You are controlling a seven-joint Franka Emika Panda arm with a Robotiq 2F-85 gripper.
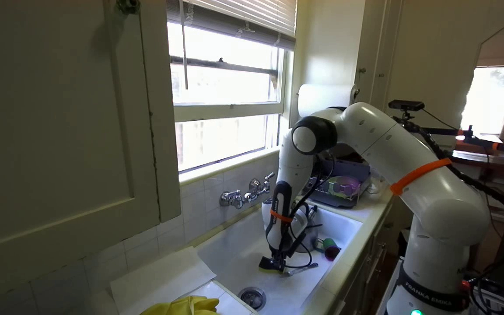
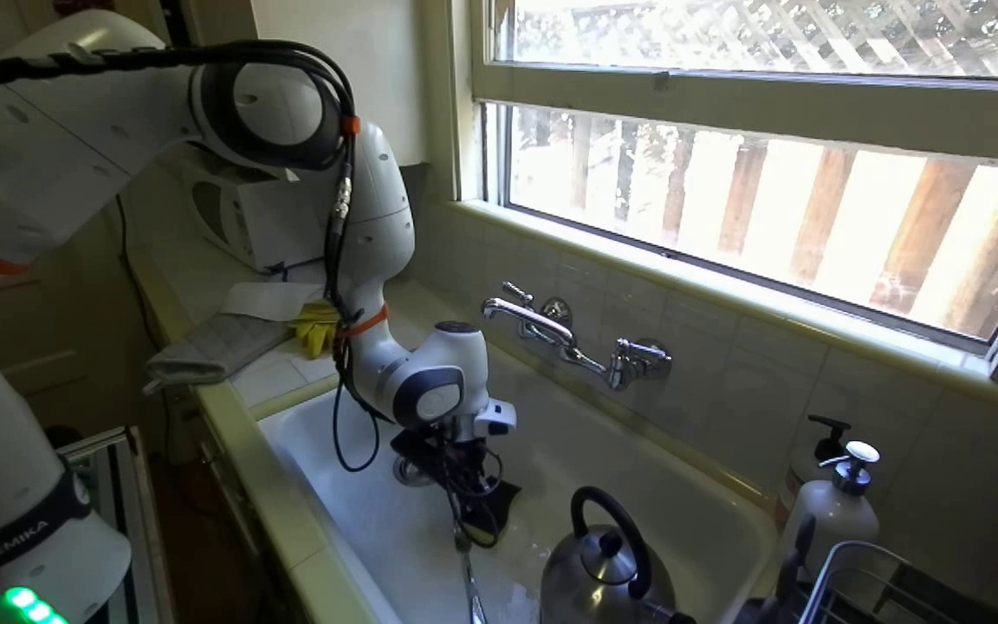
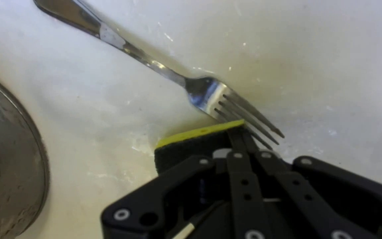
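With gripper point(image 3: 243, 134) clenched, seemingly being partway done, pinching the sponge point(image 3: 187, 151), leaving fork point(image 3: 174, 76) and pale flecks point(image 3: 168, 37) lying in the sink point(image 1: 239, 249).

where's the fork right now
In the wrist view, the fork lies on the sink floor, running from the upper left to just right of centre, where the sponge and pincer partly hide its tines.

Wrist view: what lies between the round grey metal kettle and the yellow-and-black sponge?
Only bare white sink floor, with shiny streaks, separates the kettle and the sponge in the wrist view; the silver metal fork lies outside that stretch.
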